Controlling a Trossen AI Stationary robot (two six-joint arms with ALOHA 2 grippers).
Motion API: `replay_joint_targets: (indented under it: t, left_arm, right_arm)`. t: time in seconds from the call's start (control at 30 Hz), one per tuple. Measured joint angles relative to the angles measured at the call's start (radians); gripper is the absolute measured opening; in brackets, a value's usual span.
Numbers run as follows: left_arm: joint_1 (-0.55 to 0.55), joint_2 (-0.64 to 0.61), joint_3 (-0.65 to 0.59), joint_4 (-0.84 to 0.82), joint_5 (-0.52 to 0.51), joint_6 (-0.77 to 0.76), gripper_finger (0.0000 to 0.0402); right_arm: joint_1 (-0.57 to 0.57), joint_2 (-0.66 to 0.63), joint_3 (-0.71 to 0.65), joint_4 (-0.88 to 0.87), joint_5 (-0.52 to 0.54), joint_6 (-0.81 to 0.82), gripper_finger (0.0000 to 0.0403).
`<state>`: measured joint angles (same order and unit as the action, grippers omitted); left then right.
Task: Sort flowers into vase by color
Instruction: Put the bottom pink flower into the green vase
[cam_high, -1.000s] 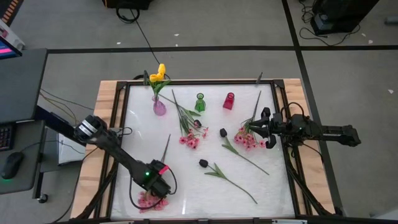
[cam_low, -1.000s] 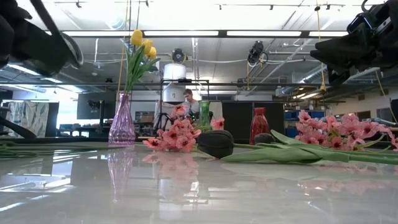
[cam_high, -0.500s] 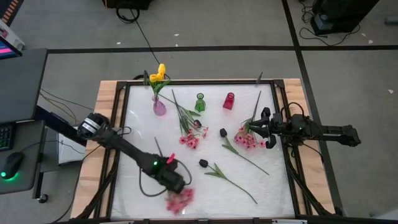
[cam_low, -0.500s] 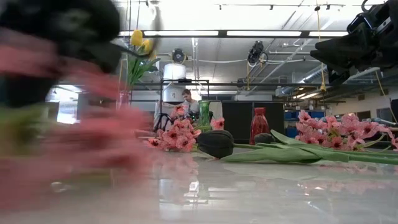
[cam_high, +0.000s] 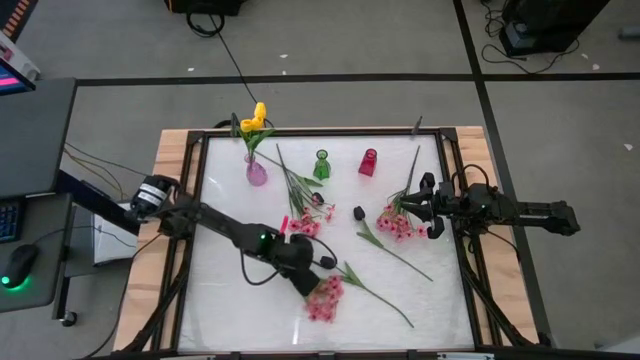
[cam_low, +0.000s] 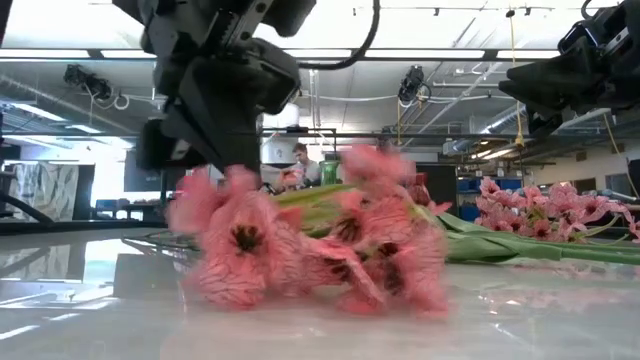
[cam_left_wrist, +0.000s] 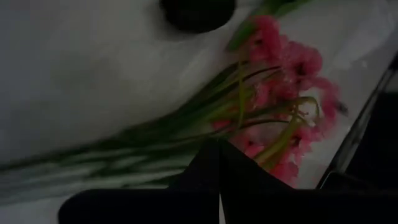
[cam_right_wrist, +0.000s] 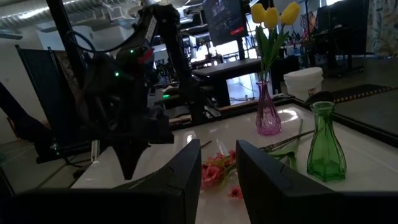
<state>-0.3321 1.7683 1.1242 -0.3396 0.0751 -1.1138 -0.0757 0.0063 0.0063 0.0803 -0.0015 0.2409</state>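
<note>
My left gripper (cam_high: 300, 272) is out over the middle of the table's near half, shut on a spray of pink blossoms (cam_high: 325, 298) with green stems. In the low view its flower heads (cam_low: 310, 250) fill the foreground. A dark tulip head (cam_high: 327, 262) lies just beyond them, and a green-stemmed flower (cam_high: 372, 291) lies to their right. Yellow tulips stand in the purple vase (cam_high: 257, 172). The green vase (cam_high: 321, 166) and the red vase (cam_high: 368, 162) hold nothing. My right gripper (cam_high: 425, 206) waits open at the right edge, beside another pink spray (cam_high: 396, 222). My left gripper pinches the pink spray's green stems (cam_left_wrist: 199, 134) between its two shut fingers, some way back from the blossoms. The fingers slant down from the table's left side and lie across the stems. The blossom end (cam_low: 320, 285) is down at the table top.
More pink sprays (cam_high: 305, 215) and a second dark tulip head (cam_high: 358, 212) lie mid-table, in front of the vases. A black frame (cam_high: 170, 180) borders the white table. A person shows far off in the room (cam_low: 300, 158).
My left gripper has swung from the table's near-left corner toward the right, along the near edge and a little up, tipping less steeply down. It has stayed shut and has carried the pink spray along, so that the blossoms now lie near the dark tulip.
</note>
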Motion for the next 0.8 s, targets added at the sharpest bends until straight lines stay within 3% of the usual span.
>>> replay_joint_targets:
  t: [0.17,0.33,0.5,0.63,0.8]
  left_arm:
    - [0.003,0.000,0.042,0.007,0.007,0.260,0.0000]
    - [-0.025,0.000,0.096,-0.024,0.008,0.675,0.0002]
    - [-0.057,0.000,0.109,-0.174,0.008,1.071,0.0009]
    - [-0.057,0.000,0.109,-0.324,-0.030,1.192,0.0011]
    - [-0.036,0.000,0.109,-0.380,-0.037,1.296,0.0012]
  right_arm:
    - [0.000,0.000,0.000,0.000,0.000,0.000,0.0110]
    - [0.000,0.000,0.000,0.000,0.000,0.000,0.0110]
    - [0.000,0.000,0.000,0.000,0.000,0.000,0.0110]
    - [0.000,0.000,0.000,0.000,0.000,0.000,0.0110]
    - [0.000,0.000,0.000,0.000,0.000,0.000,0.0110]
